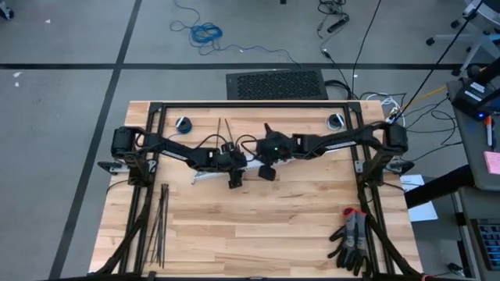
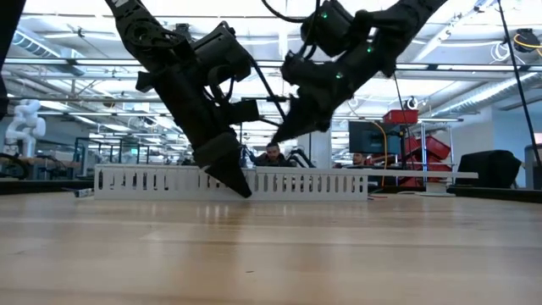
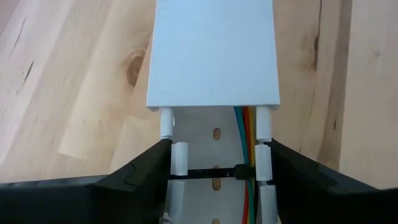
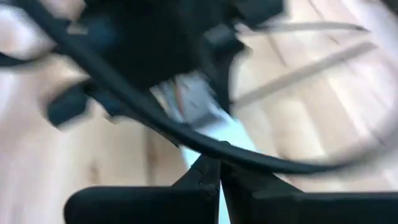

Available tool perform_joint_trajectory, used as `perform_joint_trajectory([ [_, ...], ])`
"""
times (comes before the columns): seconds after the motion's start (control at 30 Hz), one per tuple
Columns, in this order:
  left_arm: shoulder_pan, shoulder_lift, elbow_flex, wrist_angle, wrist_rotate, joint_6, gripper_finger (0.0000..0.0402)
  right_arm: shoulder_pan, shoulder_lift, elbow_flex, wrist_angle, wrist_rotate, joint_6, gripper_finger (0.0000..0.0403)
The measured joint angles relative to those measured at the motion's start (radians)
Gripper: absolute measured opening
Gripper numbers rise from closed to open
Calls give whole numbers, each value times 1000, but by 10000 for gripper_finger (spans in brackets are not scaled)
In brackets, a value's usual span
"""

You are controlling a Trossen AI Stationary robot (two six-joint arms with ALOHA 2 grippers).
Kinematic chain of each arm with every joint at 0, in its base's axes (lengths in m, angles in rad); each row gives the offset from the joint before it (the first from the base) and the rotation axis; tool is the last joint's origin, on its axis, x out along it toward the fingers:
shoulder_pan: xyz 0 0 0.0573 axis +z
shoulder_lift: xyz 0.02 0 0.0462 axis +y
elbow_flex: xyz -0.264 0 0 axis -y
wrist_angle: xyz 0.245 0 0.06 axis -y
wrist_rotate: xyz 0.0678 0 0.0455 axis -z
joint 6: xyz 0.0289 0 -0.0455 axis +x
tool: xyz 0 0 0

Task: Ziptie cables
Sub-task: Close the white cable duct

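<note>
Low view: left fingers point(image 2: 240, 186) clasp white channel point(image 2: 169, 181) on wooden table point(image 2: 271, 254); right fingers point(image 2: 275, 135) clenched.

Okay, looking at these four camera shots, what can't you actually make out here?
- Right wrist view: motion blur smears the left arm and white slotted channel ahead of the shut right gripper.
- Left wrist view: the channel's cover hides the coloured cables beyond it; the left gripper straddles the channel.
- High view: both arms cover the channel; spare zipties are too thin to count.
</note>
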State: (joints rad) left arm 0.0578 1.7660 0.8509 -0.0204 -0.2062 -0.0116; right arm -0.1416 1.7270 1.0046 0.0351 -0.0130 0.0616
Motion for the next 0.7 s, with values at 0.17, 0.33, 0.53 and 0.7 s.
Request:
perform_joint_trajectory([
  [0.17,0,0,0,-2,0,0,224,-22,-10,0,-115,42,6,0],
  [0.33,0,-2,-1,-10,0,-5,224,-29,79,5,-80,40,38,0],
  [0.53,0,-2,-2,-18,-1,-11,224,-26,156,5,66,-30,77,0],
  [0.7,5,-2,-2,-19,-1,-10,226,-22,161,5,72,-30,84,0],
])
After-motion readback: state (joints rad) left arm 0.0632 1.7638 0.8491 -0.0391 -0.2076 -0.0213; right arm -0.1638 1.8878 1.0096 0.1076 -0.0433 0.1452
